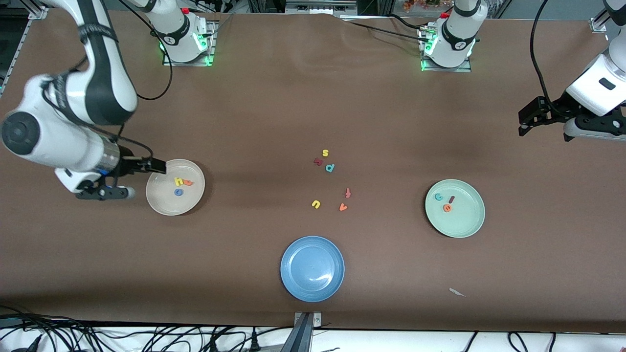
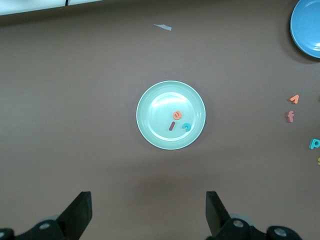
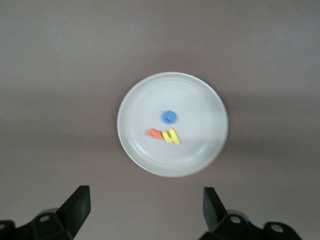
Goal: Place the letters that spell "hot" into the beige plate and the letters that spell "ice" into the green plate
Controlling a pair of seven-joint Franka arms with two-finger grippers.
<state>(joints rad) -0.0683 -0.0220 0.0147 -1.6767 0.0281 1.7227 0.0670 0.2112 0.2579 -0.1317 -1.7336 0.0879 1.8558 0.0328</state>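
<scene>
Beige plate (image 1: pixel 174 208), toward the right arm's end of the worktop: holds yellow h (image 1: pixel 178 181), blue o (image 1: pixel 179 192), orange t (image 1: pixel 188 183).
Green plate (image 1: pixel 464 226), toward the left arm's end: holds teal c (image 1: pixel 438 197), dark red i (image 1: pixel 451 199), orange e (image 1: pixel 447 208).
Task appears complete.
Right tool (image 1: pixel 138 180): wide, empty, beside the beige plate.
Left tool (image 1: pixel 544 122): wide, empty, over bare worktop.

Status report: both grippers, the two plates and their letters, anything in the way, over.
Left gripper open, off by the left arm's end; right gripper open beside beige plate. h, o, t in it. i, c, e in green plate. Nothing in the way.
</scene>
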